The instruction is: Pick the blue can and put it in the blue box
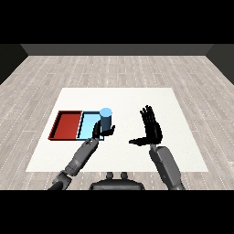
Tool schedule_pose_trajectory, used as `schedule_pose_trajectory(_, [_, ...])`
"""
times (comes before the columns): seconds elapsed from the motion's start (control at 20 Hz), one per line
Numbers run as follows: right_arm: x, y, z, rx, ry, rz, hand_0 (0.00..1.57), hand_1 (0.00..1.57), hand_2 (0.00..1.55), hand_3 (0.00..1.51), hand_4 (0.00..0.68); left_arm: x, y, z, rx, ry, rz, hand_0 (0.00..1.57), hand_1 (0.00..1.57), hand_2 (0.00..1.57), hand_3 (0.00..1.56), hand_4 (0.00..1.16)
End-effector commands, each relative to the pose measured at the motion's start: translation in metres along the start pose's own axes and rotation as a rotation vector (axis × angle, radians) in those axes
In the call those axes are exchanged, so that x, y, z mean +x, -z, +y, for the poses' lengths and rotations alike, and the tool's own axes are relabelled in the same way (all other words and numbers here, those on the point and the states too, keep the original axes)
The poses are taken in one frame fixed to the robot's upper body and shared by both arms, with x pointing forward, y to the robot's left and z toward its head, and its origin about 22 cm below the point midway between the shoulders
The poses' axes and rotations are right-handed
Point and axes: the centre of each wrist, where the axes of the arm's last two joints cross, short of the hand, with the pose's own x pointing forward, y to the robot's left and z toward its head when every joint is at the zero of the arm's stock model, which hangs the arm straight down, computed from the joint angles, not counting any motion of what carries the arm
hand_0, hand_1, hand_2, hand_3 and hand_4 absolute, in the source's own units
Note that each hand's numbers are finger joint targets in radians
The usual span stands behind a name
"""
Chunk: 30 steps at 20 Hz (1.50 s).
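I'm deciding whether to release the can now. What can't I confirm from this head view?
- Whether the blue can touches the light blue tray floor: the left hand covers its base.
- The tray's right edge: hidden behind can and hand.
- How far the fingers wrap the can's far side.
- Both upper arms: cut off at the bottom edge.

Blue can (pixel 106 119), red tray (pixel 65 124), light blue tray (pixel 87 125)
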Motion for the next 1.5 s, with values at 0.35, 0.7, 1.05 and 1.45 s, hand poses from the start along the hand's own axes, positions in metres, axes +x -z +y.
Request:
schedule_pose_trajectory(0.35, [0.033,-0.023,-0.065,-0.137,-0.064,-0.028,0.00,0.00,0.00,0.00,0.000,-0.014,0.024,0.103,0.193,0.123,0.187,1.57,1.57,1.57,1.50,1.12])
schedule_pose_trajectory(0.7, [0.009,-0.022,-0.045,-0.168,-0.066,-0.016,0.00,0.00,0.00,0.00,0.000,-0.039,0.031,0.140,0.247,0.213,0.399,1.57,1.57,1.57,1.51,1.06])
schedule_pose_trajectory(1.05, [-0.016,-0.028,-0.056,-0.219,-0.052,0.009,0.00,0.00,0.00,0.00,0.000,-0.041,0.043,0.150,0.285,0.327,0.603,1.57,1.57,1.54,1.41,0.97])
schedule_pose_trajectory(1.45, [-0.032,-0.026,-0.086,-0.234,-0.060,0.029,0.00,0.00,0.00,0.00,0.000,-0.071,0.013,0.115,0.161,0.396,0.749,1.48,1.48,1.41,0.88,0.87])
